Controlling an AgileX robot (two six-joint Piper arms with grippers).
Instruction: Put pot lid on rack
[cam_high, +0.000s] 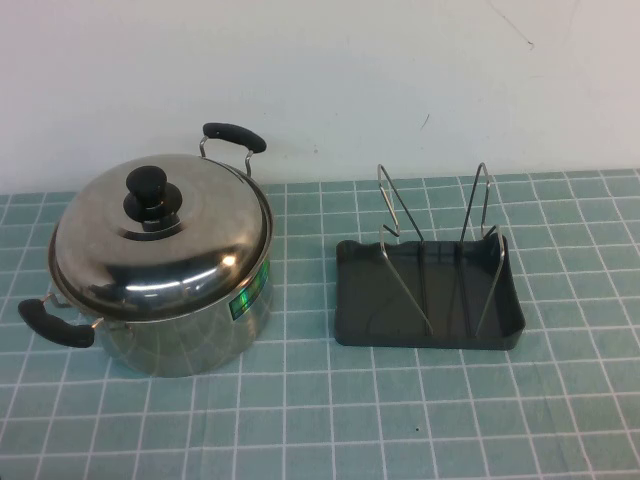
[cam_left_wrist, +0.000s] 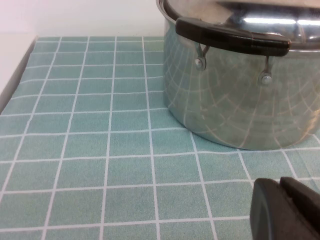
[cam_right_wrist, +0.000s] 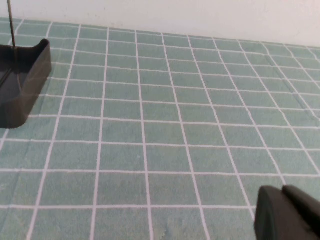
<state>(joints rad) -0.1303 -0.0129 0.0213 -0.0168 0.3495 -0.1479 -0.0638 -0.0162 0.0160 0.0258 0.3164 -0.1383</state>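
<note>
The shiny domed pot lid (cam_high: 190, 240) with a black knob (cam_high: 150, 197) sits on the two-handled steel pot (cam_high: 195, 325) at the left of the table. The dark grey rack (cam_high: 430, 290) with upright wire loops (cam_high: 395, 240) stands to its right, empty. Neither gripper shows in the high view. My left gripper (cam_left_wrist: 281, 189) shows only in the left wrist view, shut and empty, low over the cloth near the pot (cam_left_wrist: 240, 95). My right gripper (cam_right_wrist: 284, 196) shows only in the right wrist view, shut and empty, with the rack's corner (cam_right_wrist: 25, 85) some way off.
A teal cloth with a white grid (cam_high: 320, 410) covers the table. A white wall (cam_high: 320, 70) stands behind the pot and rack. The pot's black handles (cam_high: 55, 322) stick out at front left and back right. The table's edge (cam_left_wrist: 15, 80) shows in the left wrist view.
</note>
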